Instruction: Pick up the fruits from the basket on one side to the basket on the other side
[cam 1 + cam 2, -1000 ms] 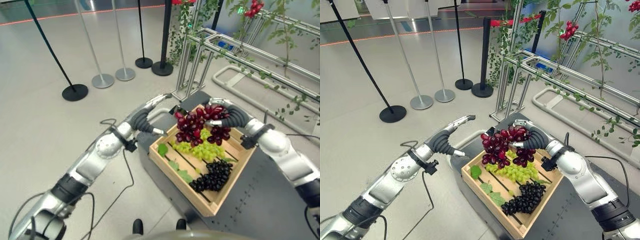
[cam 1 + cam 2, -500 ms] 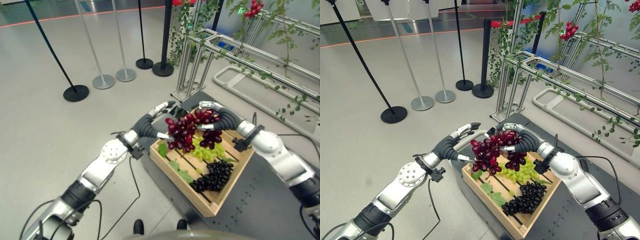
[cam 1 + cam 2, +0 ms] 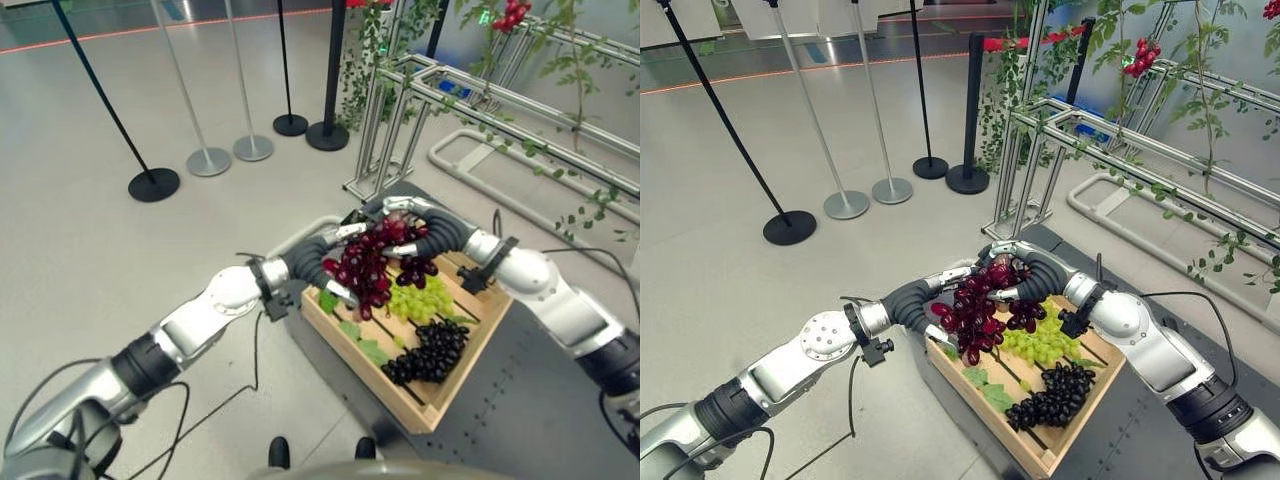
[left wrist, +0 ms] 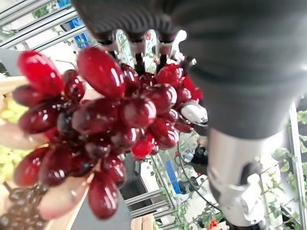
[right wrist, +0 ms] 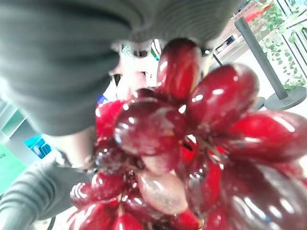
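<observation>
A bunch of red grapes (image 3: 365,265) hangs above the far left corner of a wooden crate (image 3: 420,415). My right hand (image 3: 425,233) is shut on the top of the bunch, which shows close up in the right wrist view (image 5: 182,143). My left hand (image 3: 325,262) has come in from the left and brackets the bunch. Its fingers (image 4: 136,48) lie straight over the red grapes (image 4: 110,120) and its thumb sits below them. In the crate lie green grapes (image 3: 420,298), black grapes (image 3: 428,352) and some green leaves (image 3: 355,338).
The crate rests on a dark platform (image 3: 540,400). A metal pipe frame with vines (image 3: 470,105) stands behind it. Several stanchion posts with round bases (image 3: 153,184) stand on the grey floor at the far left.
My left hand has moved right and closed in round the red grapes. My right hand has carried the bunch a little further left, toward the crate's left corner.
</observation>
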You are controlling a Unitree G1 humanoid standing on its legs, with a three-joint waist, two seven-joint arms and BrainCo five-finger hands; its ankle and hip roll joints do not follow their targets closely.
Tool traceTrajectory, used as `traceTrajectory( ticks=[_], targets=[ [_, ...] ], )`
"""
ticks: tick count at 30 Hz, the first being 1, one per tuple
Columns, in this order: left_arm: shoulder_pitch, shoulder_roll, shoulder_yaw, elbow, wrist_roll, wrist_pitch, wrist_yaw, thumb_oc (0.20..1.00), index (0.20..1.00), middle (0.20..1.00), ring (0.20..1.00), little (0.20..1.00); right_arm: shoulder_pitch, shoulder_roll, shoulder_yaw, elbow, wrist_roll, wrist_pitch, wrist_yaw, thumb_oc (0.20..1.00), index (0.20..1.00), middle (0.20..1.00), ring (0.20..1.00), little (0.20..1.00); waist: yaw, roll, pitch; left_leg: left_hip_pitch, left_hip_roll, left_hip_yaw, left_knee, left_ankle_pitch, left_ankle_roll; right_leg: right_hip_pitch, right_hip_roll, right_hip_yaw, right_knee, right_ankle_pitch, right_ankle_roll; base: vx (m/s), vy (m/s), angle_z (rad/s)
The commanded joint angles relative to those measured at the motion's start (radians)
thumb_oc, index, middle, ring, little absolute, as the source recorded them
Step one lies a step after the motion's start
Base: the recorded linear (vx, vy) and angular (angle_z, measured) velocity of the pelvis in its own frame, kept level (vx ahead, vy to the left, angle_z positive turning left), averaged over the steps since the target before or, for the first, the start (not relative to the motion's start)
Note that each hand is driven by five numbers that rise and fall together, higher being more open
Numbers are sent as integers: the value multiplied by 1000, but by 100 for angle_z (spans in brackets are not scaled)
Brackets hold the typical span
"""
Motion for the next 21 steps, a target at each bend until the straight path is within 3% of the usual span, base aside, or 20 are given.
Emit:
traceTrajectory(
  ticks=[1, 15, 21],
  targets=[
    [-122, -52, -69, -52, -72, -39, -42, 1000, 1000, 1000, 1000, 1000, -137, -8, 28, -112, 51, -67, -15, 200, 200, 200, 200, 200, -11, -34, -29, 22, -30, 9, 7, -42, 11, -32, -109, 8, 51, 67, 136, 0, 0, 0],
    [-126, -167, -97, 47, -66, 2, -37, 1000, 1000, 1000, 1000, 1000, -183, 19, 41, -167, 28, -75, -36, 200, 200, 200, 200, 200, -18, -28, -23, 17, -32, 13, 8, -41, 15, -38, -111, 13, 53, 68, 136, 0, 0, 0],
    [-77, -217, -74, 116, -59, 51, -10, 1000, 1000, 1000, 1000, 1000, -191, -10, 20, -201, -86, -79, -76, 200, 200, 200, 200, 200, -15, -28, -23, 14, -33, 7, 8, -42, 18, -38, -112, 13, 53, 67, 135, 0, 0, 0]
  ],
)
